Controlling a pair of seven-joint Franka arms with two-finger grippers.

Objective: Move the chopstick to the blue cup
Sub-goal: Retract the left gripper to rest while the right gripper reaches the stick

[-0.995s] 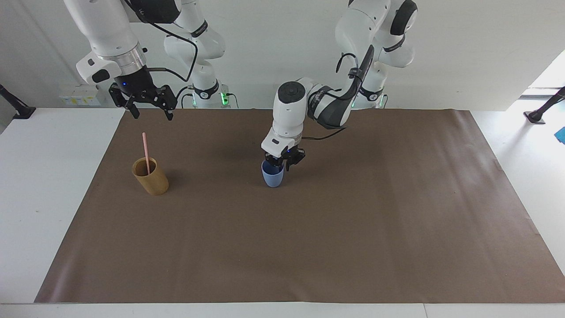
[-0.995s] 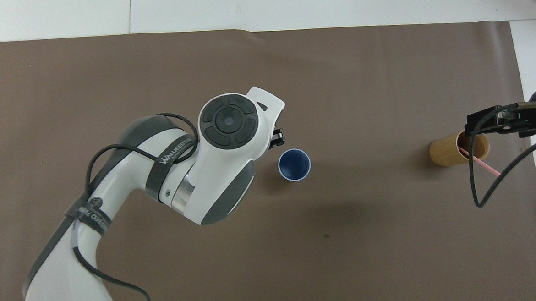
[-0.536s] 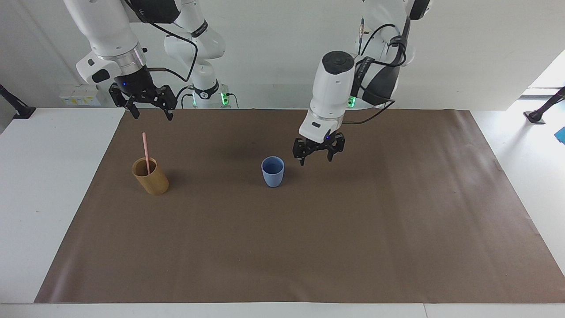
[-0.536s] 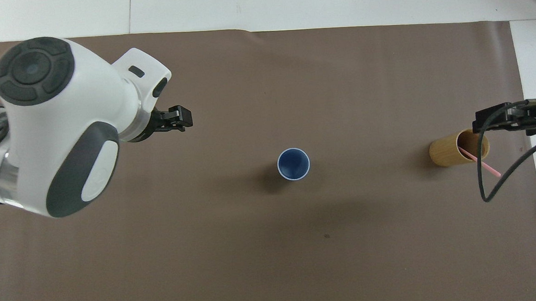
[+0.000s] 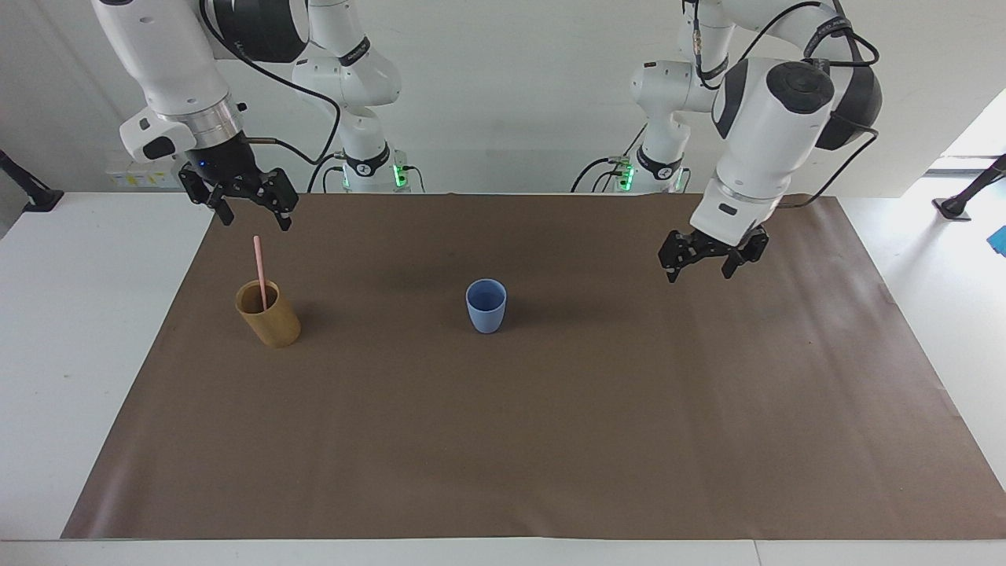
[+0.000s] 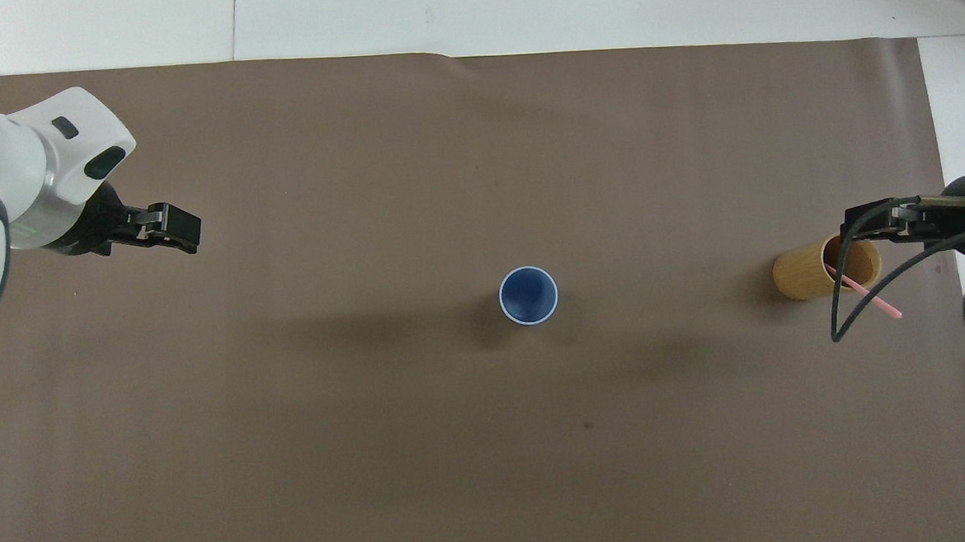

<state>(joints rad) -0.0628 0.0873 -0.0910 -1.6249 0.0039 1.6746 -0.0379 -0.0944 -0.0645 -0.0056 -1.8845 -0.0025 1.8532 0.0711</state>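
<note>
Right gripper (image 5: 246,206), jaws standing open and empty, is hovering just above the thin pale pink chopstick (image 5: 258,271) — the stick is leaning near-upright in the tan-brown cylindrical cup (image 5: 268,315), at the right arm's end of the brown paper mat (image 5: 550,440). Left gripper (image 5: 705,262), open, is still moving away over the mat's other end. Counted: one chopstick, two cups — the small light-blue plastic tumbler (image 5: 486,306) is standing mid-mat

A tall tan-brown cylindrical cup (image 5: 269,315) stands upright on a wide brown paper sheet (image 5: 550,440) toward the right arm's end; the sheet covers most of a white table (image 5: 71,330), whose bare top shows around its edges
</note>
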